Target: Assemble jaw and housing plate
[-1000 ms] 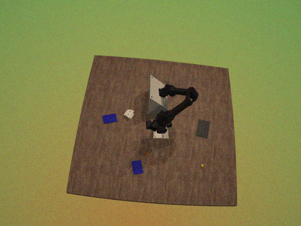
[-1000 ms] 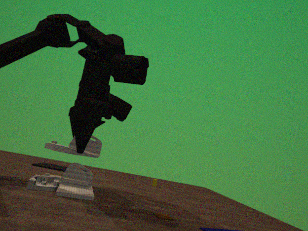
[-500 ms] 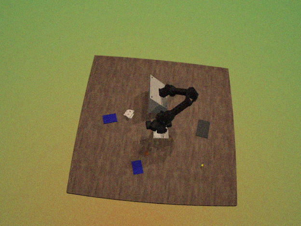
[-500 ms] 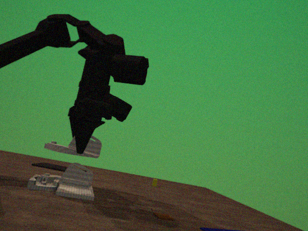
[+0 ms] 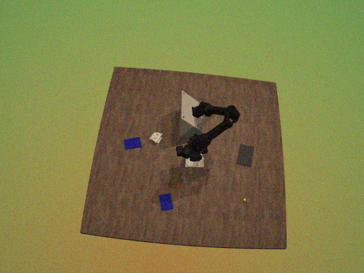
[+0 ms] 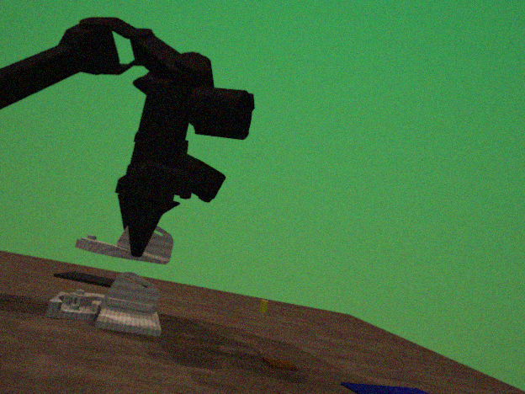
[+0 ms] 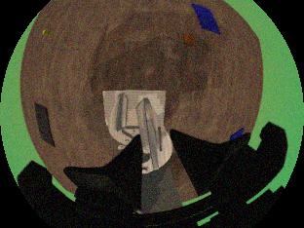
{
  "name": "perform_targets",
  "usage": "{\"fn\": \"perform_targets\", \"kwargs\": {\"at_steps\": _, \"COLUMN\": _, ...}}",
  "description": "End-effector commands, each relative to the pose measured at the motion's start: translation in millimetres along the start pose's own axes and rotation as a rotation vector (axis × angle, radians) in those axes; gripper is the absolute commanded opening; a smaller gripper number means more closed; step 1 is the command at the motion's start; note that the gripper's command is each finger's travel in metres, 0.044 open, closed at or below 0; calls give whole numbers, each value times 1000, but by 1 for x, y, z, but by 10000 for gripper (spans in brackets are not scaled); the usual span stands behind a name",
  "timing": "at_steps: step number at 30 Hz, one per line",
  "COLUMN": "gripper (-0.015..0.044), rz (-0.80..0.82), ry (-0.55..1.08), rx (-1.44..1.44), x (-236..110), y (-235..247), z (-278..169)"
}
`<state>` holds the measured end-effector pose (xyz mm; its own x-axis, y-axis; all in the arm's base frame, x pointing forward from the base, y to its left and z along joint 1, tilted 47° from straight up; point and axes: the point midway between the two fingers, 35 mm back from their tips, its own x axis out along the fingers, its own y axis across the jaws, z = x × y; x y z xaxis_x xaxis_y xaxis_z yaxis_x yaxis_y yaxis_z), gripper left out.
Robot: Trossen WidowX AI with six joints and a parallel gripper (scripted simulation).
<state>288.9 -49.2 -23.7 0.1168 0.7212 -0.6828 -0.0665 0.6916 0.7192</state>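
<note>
My gripper (image 6: pixel 136 253) (image 7: pixel 155 136) is shut on a pale grey jaw (image 6: pixel 159 247) (image 7: pixel 147 114). This jaw has a long flat arm and a raised rounded fin, and is held slightly tilted above the base, with a gap between them. The pale base (image 5: pixel 199 165) (image 6: pixel 127 322) (image 7: pixel 159 98) sits on the table. The other jaw (image 6: pixel 132 295) (image 7: pixel 121 113) is on the base with its fin upright. The free pin cannot be made out clearly. A small white plate (image 5: pixel 156 137), apparently the housing plate, is left of the arm in the top view.
Two blue rectangles (image 5: pixel 132 143) (image 5: pixel 165 202), a dark grey rectangle (image 5: pixel 245 155) (image 7: pixel 45 124), a small orange piece (image 5: pixel 176 185) (image 7: pixel 189 38) and a yellow block (image 5: pixel 244 199) (image 6: pixel 263 306) lie around. A large pale panel (image 5: pixel 188 111) stands by the arm's mount.
</note>
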Motion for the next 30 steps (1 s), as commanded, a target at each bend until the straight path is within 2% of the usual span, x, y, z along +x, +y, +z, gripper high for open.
{"fn": "perform_targets", "kwargs": {"at_steps": 1, "gripper": 134, "rz": -3, "ry": 1, "rx": -5, "x": 0, "y": 0, "z": 0}}
{"fn": "perform_targets", "kwargs": {"at_steps": 30, "gripper": 134, "rz": -2, "ry": 1, "rx": -6, "x": 46, "y": 0, "z": 0}}
